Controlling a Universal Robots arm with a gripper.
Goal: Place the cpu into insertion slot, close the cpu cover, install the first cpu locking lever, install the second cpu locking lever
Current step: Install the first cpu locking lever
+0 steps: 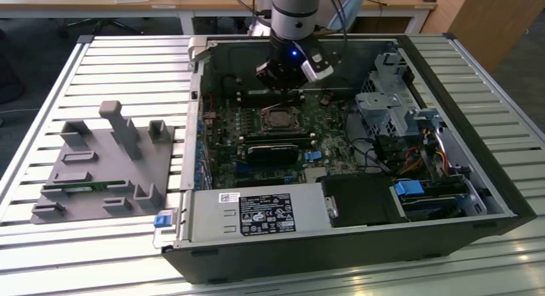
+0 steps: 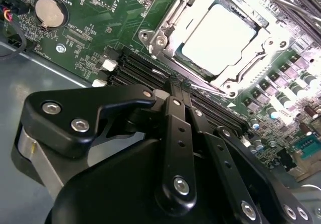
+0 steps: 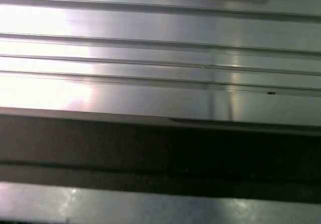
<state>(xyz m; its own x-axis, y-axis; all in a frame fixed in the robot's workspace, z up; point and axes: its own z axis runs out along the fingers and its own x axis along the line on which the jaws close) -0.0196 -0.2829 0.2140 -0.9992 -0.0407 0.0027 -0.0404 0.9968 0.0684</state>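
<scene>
The cpu (image 2: pixel 216 37) lies flat in the insertion slot (image 1: pixel 277 119), its dull silver face up. The cpu cover (image 2: pixel 161 33), a silvery frame, lies down around it. A thin metal locking lever (image 2: pixel 203 87) runs along the socket edge nearest my fingertips. My gripper (image 2: pixel 178 87) hangs just above the board beside that edge, over the memory slots, fingers together and holding nothing. In the exterior view the gripper (image 1: pixel 285 92) sits inside the open computer case, just beyond the socket.
Black memory slots (image 2: pixel 135 66) and a coin cell (image 2: pixel 50 10) lie near the fingers. A drive cage (image 1: pixel 392 104), cables and a power supply box (image 1: pixel 255 213) crowd the case. A grey fixture block (image 1: pixel 102 162) stands on the slatted table (image 3: pixel 160 58).
</scene>
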